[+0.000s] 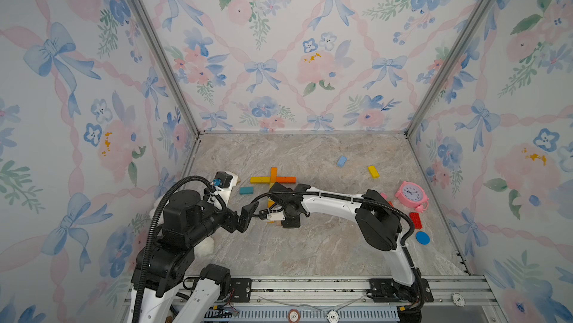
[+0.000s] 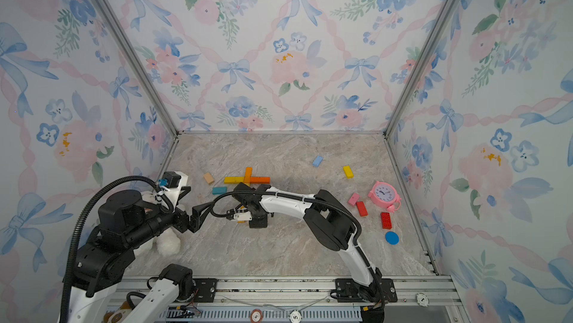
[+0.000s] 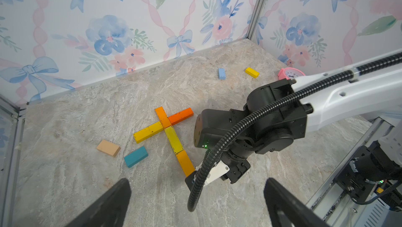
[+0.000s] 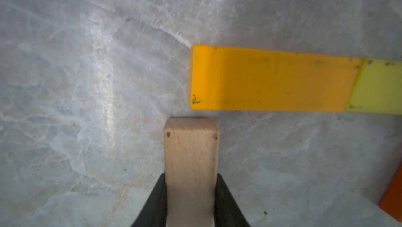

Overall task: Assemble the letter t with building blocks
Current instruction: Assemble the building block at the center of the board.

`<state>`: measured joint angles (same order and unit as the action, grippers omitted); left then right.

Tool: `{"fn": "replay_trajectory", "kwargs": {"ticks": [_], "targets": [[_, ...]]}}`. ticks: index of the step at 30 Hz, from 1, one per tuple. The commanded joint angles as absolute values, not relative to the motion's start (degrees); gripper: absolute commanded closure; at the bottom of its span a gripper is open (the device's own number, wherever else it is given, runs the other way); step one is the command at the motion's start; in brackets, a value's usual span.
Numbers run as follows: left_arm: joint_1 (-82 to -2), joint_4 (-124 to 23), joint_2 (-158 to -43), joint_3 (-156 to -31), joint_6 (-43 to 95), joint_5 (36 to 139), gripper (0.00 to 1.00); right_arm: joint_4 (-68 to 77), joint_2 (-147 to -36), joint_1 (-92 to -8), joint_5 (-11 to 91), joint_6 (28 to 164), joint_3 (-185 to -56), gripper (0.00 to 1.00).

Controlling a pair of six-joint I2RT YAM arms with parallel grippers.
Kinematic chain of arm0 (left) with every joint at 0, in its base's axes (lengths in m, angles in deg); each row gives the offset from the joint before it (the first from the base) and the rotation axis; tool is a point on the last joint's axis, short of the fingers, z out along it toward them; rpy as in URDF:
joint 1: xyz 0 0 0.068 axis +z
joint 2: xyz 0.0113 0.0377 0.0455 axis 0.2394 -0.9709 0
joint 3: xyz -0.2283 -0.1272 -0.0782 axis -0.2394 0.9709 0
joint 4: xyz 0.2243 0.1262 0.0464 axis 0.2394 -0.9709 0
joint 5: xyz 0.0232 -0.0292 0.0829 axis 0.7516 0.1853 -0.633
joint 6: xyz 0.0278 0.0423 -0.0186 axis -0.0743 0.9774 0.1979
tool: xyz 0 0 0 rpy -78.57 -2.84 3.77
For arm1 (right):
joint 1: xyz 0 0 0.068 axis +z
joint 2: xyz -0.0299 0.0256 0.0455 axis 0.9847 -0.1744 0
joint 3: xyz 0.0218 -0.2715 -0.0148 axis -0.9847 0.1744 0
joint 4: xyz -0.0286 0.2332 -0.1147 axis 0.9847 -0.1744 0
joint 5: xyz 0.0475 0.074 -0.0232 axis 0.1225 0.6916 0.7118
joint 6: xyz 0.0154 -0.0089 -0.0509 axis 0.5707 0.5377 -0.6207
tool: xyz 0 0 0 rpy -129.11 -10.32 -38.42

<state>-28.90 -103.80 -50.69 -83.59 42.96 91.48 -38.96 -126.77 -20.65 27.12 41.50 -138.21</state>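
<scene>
Five building blocks (image 1: 273, 179) lie as a cross on the table (image 1: 310, 250). In both top views the right arm (image 1: 328, 203) reaches over the lower stem, the left claw (image 1: 245, 216) hangs beside it, and a teal block (image 1: 246, 190), a light blue block (image 1: 341, 161) and a spare yellow block (image 1: 373, 171) sit well apart. From the left wrist the whole cross shows: orange head (image 3: 163, 117), yellow bar (image 3: 149, 132), orange bar (image 3: 181, 116), yellow stem (image 3: 174, 140) and amber foot (image 3: 185, 162). The left claw is spread wide and empty. From the right wrist, the right claw (image 4: 191, 195) pinches a bare wood block (image 4: 191, 149) whose end sits just beside the amber foot's corner, at a right angle. I'd say the t is nearly done; only setting down and releasing this piece seems left.
</scene>
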Motion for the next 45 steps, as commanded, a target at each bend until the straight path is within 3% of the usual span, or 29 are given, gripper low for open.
{"fn": "replay_trajectory", "kwargs": {"ticks": [1, 34, 41, 45], "targets": [[-29.3, -104.2, -50.8, -84.6, 42.8, 90.9, 0.02, -40.5, -128.5, -20.1, 27.7, 41.7, -140.1, 0.94], [-29.3, -104.3, -50.6, -83.9, 43.3, 89.6, 0.02, -39.9, -131.8, -22.4, 28.0, 43.8, -141.4, 0.93], [-29.3, -104.2, -50.5, -83.6, 43.5, 89.3, 0.02, -39.5, -131.5, -22.7, 27.9, 44.7, -140.5, 0.84], [-29.3, -104.2, -50.5, -83.5, 43.5, 89.3, 0.02, -39.5, -131.2, -22.7, 27.9, 45.7, -140.2, 0.71]]}}
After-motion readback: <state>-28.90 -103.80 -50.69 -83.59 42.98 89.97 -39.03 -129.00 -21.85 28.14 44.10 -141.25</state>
